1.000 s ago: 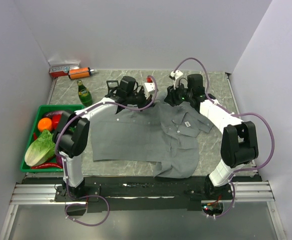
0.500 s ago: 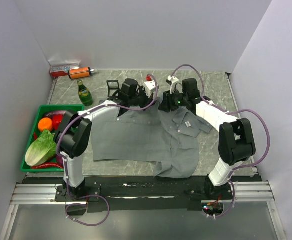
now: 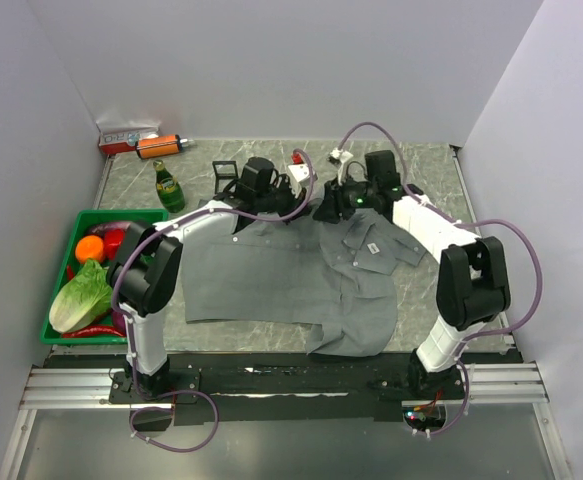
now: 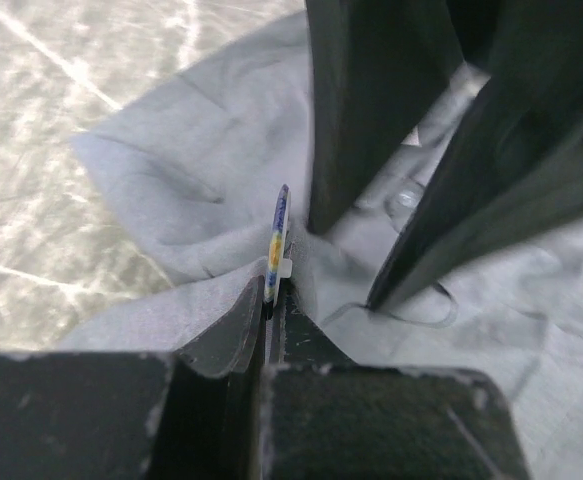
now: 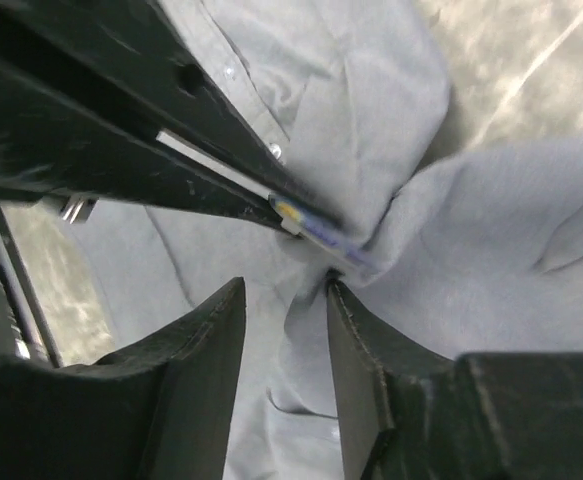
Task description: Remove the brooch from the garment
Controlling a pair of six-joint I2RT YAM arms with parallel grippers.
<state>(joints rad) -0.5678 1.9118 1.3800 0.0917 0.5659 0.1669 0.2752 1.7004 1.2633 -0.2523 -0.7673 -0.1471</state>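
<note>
1. Brooch (image 4: 279,232): a small round disc, bluish with a yellow-orange patch. It is seen edge-on, standing upright at the very tips of the left gripper (image 4: 269,300). It is still seated in the grey short-sleeved button-up shirt (image 3: 271,270), whose cloth is gathered into a ridge around it.
2. Left gripper: the jaws are pressed fully together, with the lower edge of the brooch pinched between them. I cannot tell whether a layer of cloth is caught in the pinch too.
3. Change over the last second: in the overhead view the right gripper (image 3: 329,208) has swung in from its own side toward the left gripper (image 3: 293,186). The two now sit close together at the collar end of the shirt. The left arm has hardly shifted.
4. Right gripper (image 5: 286,290): the jaws stand about half apart and clamp nothing. They straddle a fold of shirt just below the brooch (image 5: 316,225), with its fingertips near the disc but not on it. In its own view, the left gripper's fingers (image 5: 171,130) come in from above, ending at the brooch.
5. Reading: one hand has the brooch and the other is now placed to pin the fabric beside it. The likely next step is to close the right jaws on the fold, then draw the disc away.
6. Risk: if the fold is not held down, the shirt will probably lift with the brooch instead of releasing it.
</note>
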